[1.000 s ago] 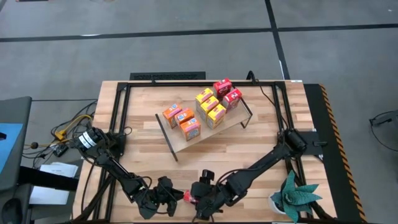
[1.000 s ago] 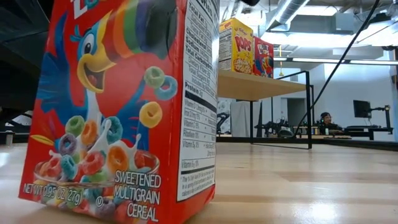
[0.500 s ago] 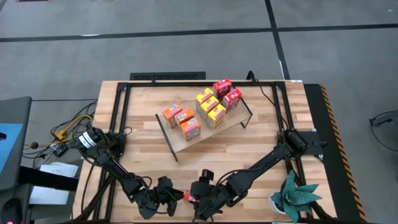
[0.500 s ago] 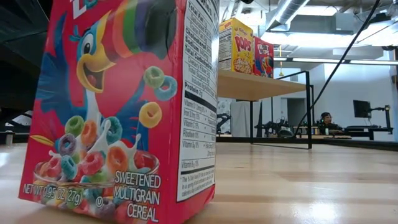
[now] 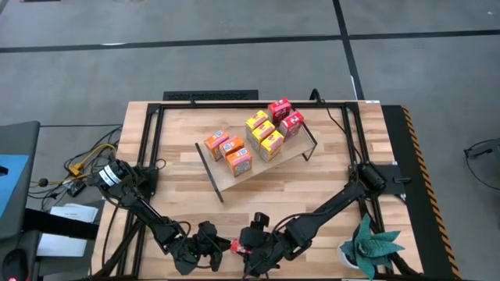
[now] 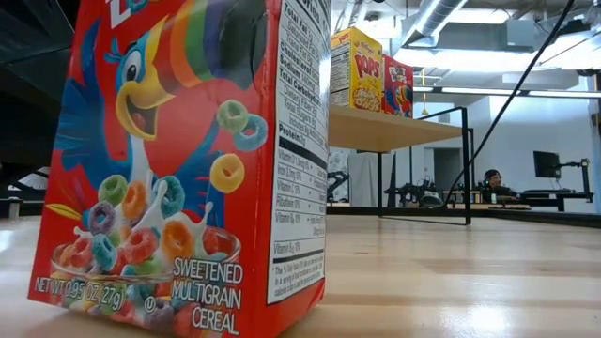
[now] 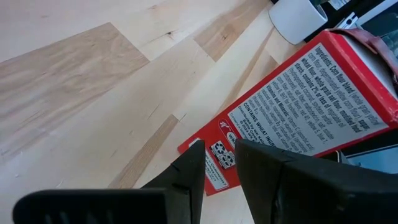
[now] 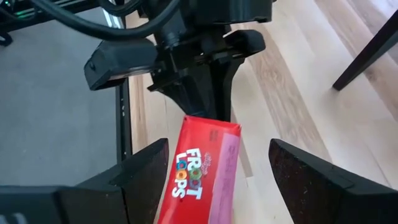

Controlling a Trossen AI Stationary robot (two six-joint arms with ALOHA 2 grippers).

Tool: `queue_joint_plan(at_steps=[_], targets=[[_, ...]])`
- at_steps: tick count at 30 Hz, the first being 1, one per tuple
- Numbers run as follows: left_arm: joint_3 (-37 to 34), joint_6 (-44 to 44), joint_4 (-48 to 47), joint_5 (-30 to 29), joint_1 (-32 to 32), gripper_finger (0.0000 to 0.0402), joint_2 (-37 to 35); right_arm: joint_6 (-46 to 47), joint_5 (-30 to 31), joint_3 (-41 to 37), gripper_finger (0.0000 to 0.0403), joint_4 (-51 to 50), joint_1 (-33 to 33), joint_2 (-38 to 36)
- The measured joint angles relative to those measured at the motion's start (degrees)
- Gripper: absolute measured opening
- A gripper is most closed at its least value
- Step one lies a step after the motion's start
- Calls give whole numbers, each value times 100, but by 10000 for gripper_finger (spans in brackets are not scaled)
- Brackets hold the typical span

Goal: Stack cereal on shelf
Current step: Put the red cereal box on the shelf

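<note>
A red cereal box [image 5: 237, 247] stands upright near the table's front edge, its bottom on the wood [image 6: 178, 169]. My left gripper [image 7: 221, 165] reaches it from the left, fingers nearly together at the lower end of its narrow side panel. My right gripper [image 8: 217, 147] is open above the box's top [image 8: 199, 168], one finger on each side of the broad faces, with a gap showing. The shelf [image 5: 223, 178] stands mid-table and carries orange [image 5: 228, 148], yellow [image 5: 264, 133] and red boxes [image 5: 285, 115]. My left gripper is closed to a narrow gap at the lower end of the box's narrow left side panel [image 7: 219, 155]. Its own fingers [image 7: 255, 168] cover the spot where they meet the card. It comes slanting down from the table's left. The box stands upright on the table.
A plant in a white pot [image 5: 367, 243] sits at the front right corner. Black rails [image 5: 211, 95] frame the tabletop. Cables [image 5: 90, 160] lie off the left edge. Bare wood lies between the shelf and the grippers. A person [image 6: 490, 183] sits far back in the room.
</note>
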Motion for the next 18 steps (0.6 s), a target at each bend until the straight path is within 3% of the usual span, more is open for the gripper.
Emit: queue_joint_plan(at_steps=[18], targets=[[-2,0,11,-104,0,76,0,59,29,2,302,-18,33,0]])
